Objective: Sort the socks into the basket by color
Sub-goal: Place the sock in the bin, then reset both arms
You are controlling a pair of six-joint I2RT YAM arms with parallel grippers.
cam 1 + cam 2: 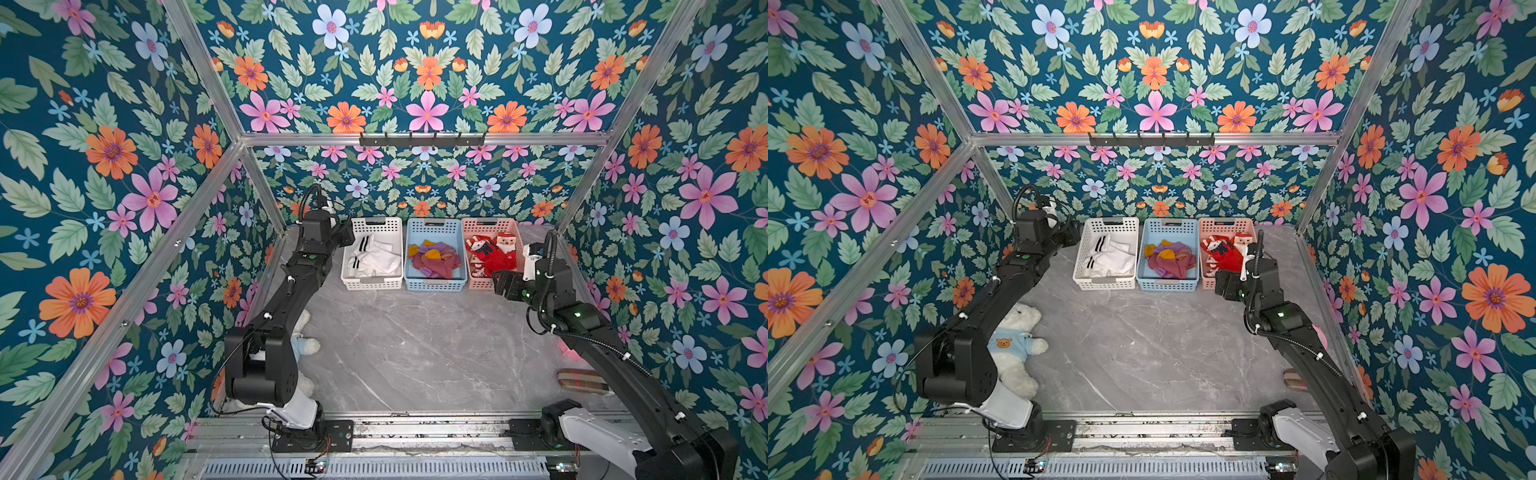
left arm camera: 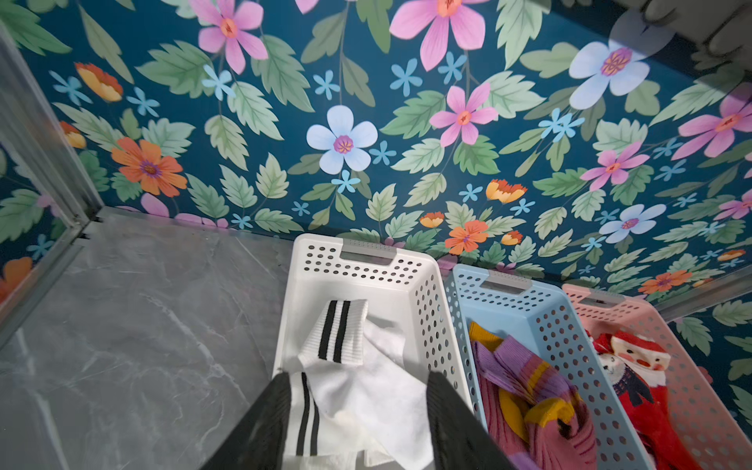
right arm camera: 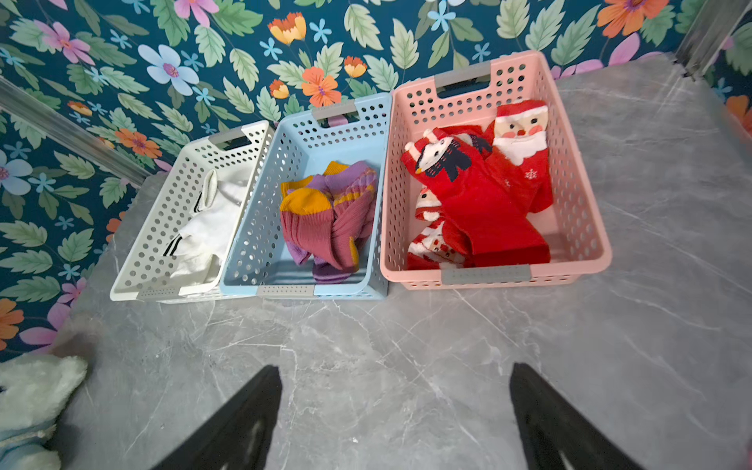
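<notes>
Our left gripper [image 2: 358,376] hangs with its jaws apart above the white socks [image 2: 366,390], which lie loose in the white basket [image 2: 366,280]. Nothing is clamped between the fingers, though we cannot tell whether their tips brush the fabric. Our right gripper [image 3: 395,368] stands wide and empty over the bare grey table [image 3: 407,325], just short of the pink basket [image 3: 488,280]. In both top views the three baskets sit side by side at mid-frame against the back wall, with the white basket leftmost, the blue basket [image 1: 434,286] in the middle and the pink basket rightmost. The maroon socks [image 1: 436,262] with mustard toes lie in the blue basket and the red Santa socks [image 1: 496,253] in the pink one. A teddy bear [image 1: 1013,349] lies at lower left beside our left arm, and a plaid item [image 1: 582,380] at lower right by the table's edge.
</notes>
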